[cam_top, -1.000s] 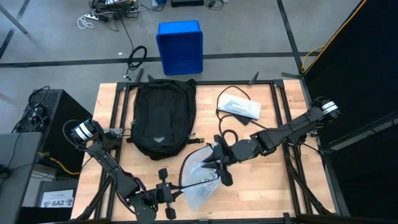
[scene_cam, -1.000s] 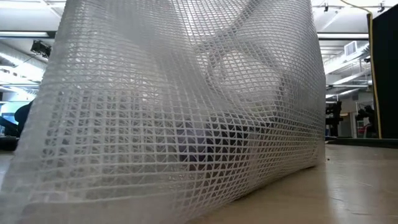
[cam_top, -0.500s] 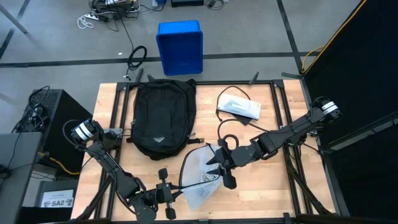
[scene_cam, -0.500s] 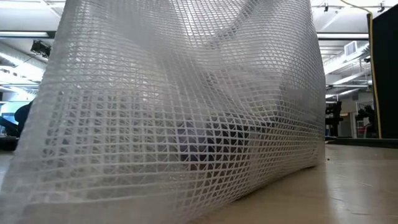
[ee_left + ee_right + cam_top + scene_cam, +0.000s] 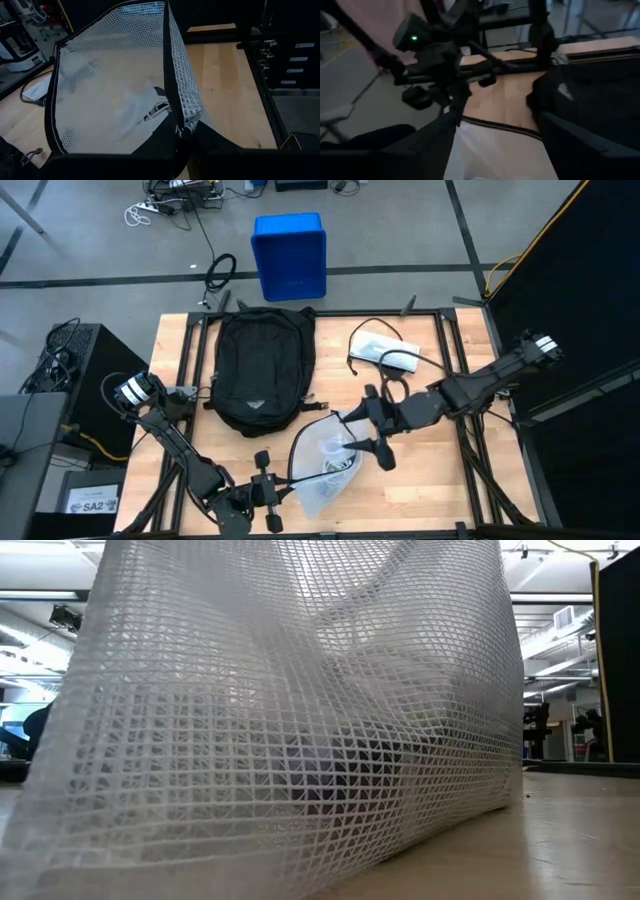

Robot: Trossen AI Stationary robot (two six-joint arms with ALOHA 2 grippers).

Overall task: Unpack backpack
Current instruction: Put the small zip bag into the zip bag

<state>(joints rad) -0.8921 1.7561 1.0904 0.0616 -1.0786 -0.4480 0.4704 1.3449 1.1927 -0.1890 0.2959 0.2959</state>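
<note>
The black backpack [image 5: 260,370] lies flat on the table's far left part, with no gripper on it. A white mesh bag [image 5: 325,462] with black trim lies in front of it near the table's near edge and fills the low view [image 5: 300,720]. My left gripper [image 5: 280,483] is shut on the bag's black rim at its left side. My right gripper [image 5: 368,432] hovers open above the bag's right end, its fingers wide apart in the right wrist view [image 5: 497,142], touching nothing. My left gripper pinches the mesh bag's black-trimmed rim [image 5: 176,125] between its two fingers, coming nearly level from the table's near left. The rim stands up from the hold and keeps the bag's mouth open; the bag's lower part rests on the table.
A white pouch with a black cable [image 5: 385,350] lies at the table's far right. A blue bin [image 5: 289,255] stands on the floor beyond the far edge. Black frame rails [image 5: 455,380] run along the table's sides. Bare wood shows at the near right.
My right gripper has opened over the mesh bag and drawn back up and toward the table's right edge. The bag's upper mesh has sagged a little. My left gripper has kept its hold.
</note>
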